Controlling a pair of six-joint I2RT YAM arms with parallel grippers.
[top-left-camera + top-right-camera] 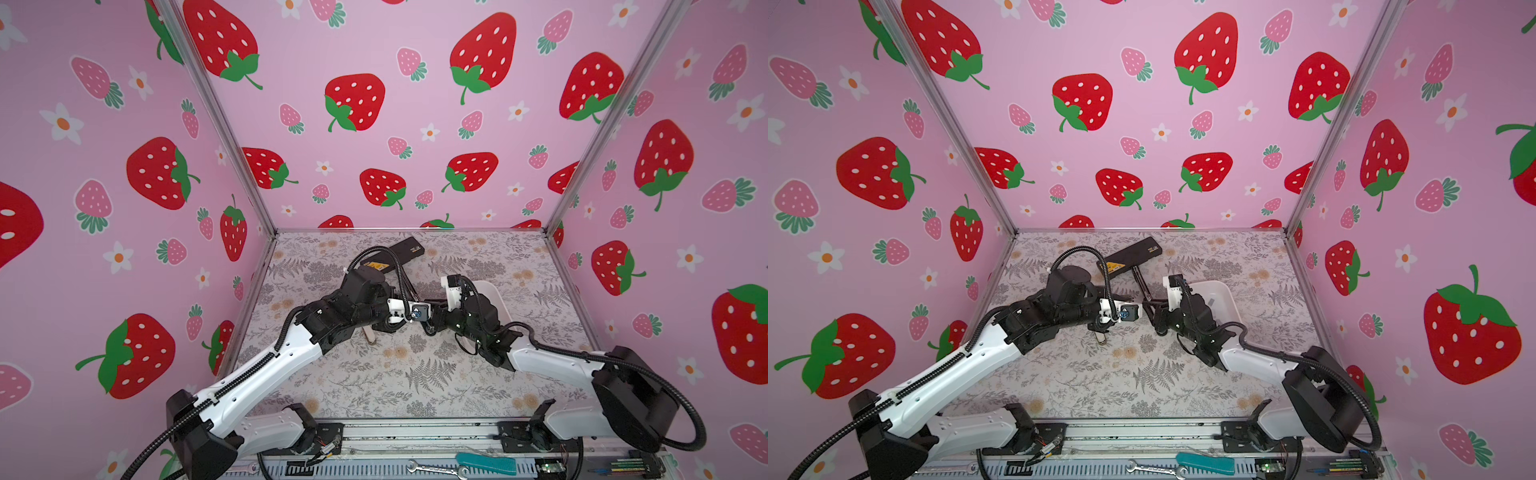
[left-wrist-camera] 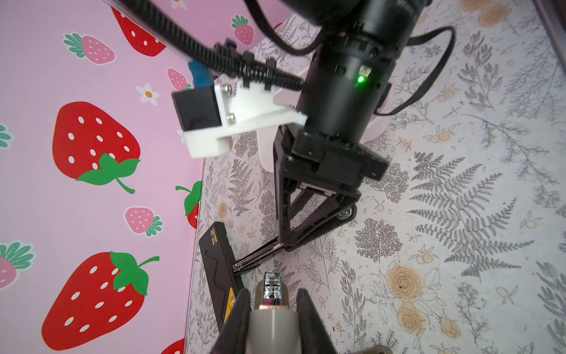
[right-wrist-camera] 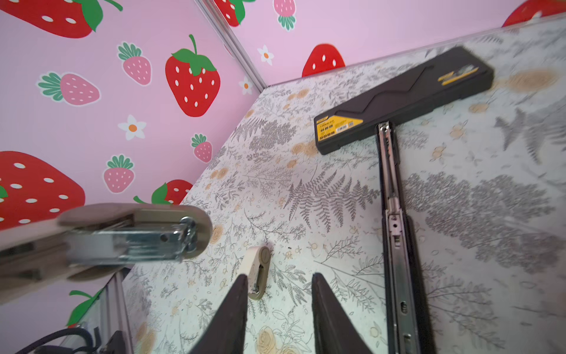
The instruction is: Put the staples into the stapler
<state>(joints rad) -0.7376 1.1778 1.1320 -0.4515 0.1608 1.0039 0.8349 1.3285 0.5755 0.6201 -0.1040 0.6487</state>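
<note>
The white tray (image 1: 1227, 297) is half hidden by the right arm. A small grey strip in it is probably the staples (image 1: 1211, 301), lying behind the right pincer (image 3: 280, 275), whose tips stand apart and empty. The yellow label on the black case (image 3: 404, 92) is unreadable. The left pincer (image 2: 272, 291) clamps a beige stapler (image 2: 271, 325).

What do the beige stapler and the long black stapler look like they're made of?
Beige stapler: matte shell, probably plastic, around a shiny, mirror-like metal channel. Long black stapler: dull black casing, likely plastic, with a bright steel-looking rail that catches light.
</note>
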